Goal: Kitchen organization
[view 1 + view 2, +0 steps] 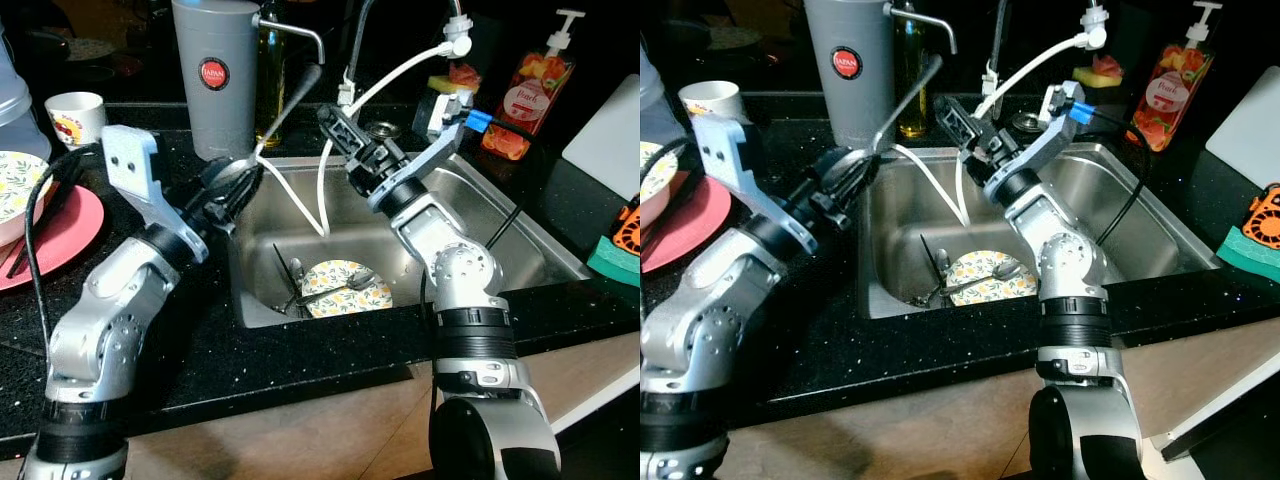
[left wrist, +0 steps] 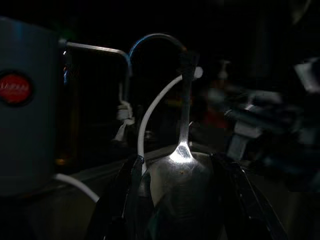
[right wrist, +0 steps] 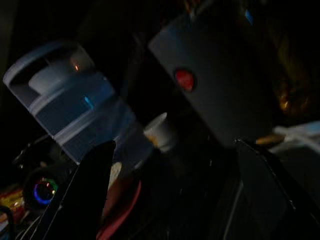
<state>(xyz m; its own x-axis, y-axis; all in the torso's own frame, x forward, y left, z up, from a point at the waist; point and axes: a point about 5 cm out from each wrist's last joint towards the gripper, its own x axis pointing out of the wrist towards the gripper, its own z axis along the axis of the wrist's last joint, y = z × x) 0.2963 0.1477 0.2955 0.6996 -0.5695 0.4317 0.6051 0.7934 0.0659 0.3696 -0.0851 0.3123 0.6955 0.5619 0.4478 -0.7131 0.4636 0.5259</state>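
My left gripper [image 1: 240, 182] is shut on the bowl of a metal spoon [image 1: 287, 112] at the sink's left rim. The handle slants up and right, past the tall grey holder [image 1: 215, 75] with a red badge. In the left wrist view the spoon's bowl [image 2: 181, 167] sits between the two fingers. My right gripper [image 1: 335, 125] hovers open over the back of the sink [image 1: 520, 235], near the spoon handle's tip, nothing between its fingers [image 3: 92, 185]. A lemon-patterned plate [image 1: 345, 292] lies in the sink with several utensils [image 1: 352, 280] on and beside it.
A white hose [image 1: 300, 205] loops into the sink. On the counter to the left sit a pink plate [image 1: 70, 232], a floral bowl [image 1: 15, 185] and a white cup [image 1: 75, 115]. To the right are a soap bottle [image 1: 527, 95], a white board [image 1: 610, 135] and a green sponge [image 1: 612, 262].
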